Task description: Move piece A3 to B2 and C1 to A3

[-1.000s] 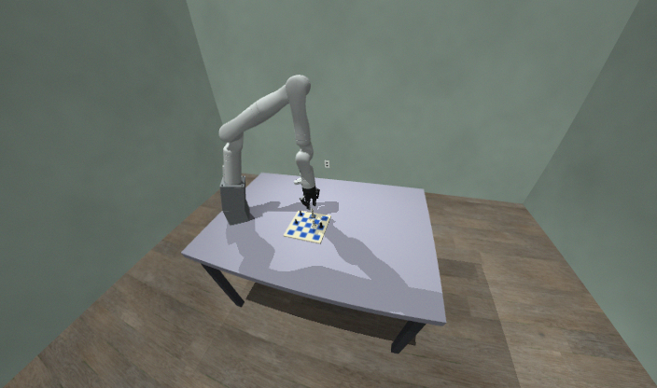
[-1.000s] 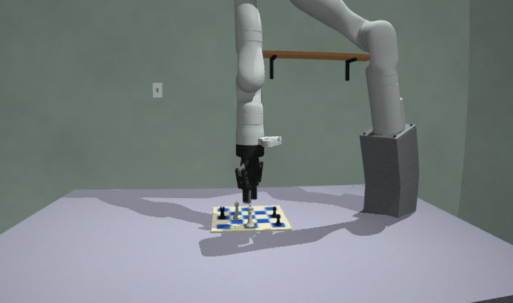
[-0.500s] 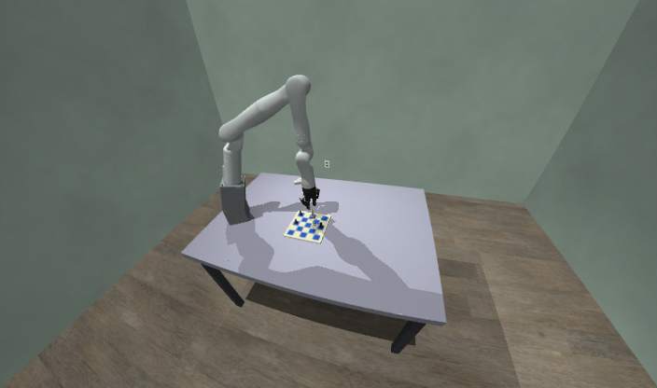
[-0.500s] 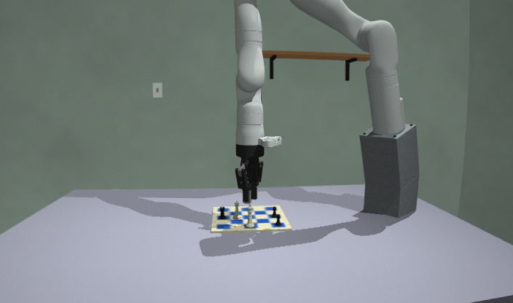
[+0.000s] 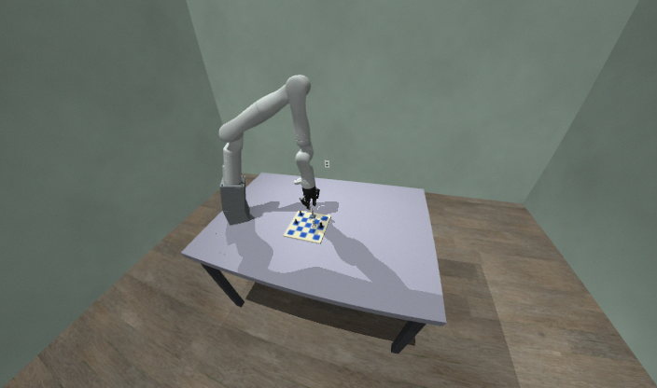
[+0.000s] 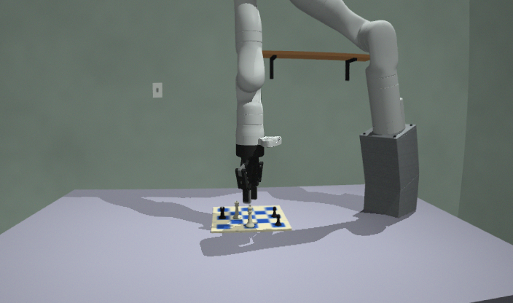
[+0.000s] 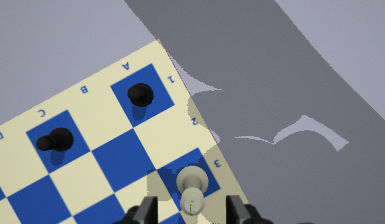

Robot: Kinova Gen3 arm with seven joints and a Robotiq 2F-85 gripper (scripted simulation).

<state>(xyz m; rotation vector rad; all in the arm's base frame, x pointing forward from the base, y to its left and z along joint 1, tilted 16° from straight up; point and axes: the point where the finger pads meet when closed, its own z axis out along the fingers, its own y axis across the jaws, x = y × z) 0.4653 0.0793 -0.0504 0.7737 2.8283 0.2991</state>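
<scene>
The small blue-and-cream board (image 6: pixel 253 218) lies on the table, also seen in the wrist view (image 7: pixel 108 160). A white piece (image 7: pixel 192 187) stands upright on A3; it also shows in the exterior view (image 6: pixel 250 217). A black pawn (image 7: pixel 55 140) stands on C1 and another black pawn (image 7: pixel 141 94) on A1. B2 is empty. My gripper (image 6: pixel 248 198) hangs straight above the A3 piece, fingertips just over its top. In the wrist view the gripper (image 7: pixel 192 212) is partly open, its fingers on either side of the piece and apart from it.
A second white piece (image 6: pixel 236 210) and a black piece (image 6: pixel 221 213) stand on the board's left side in the exterior view. The robot's grey base (image 6: pixel 389 171) stands at the table's back right. A wall shelf (image 6: pixel 315 56) hangs behind.
</scene>
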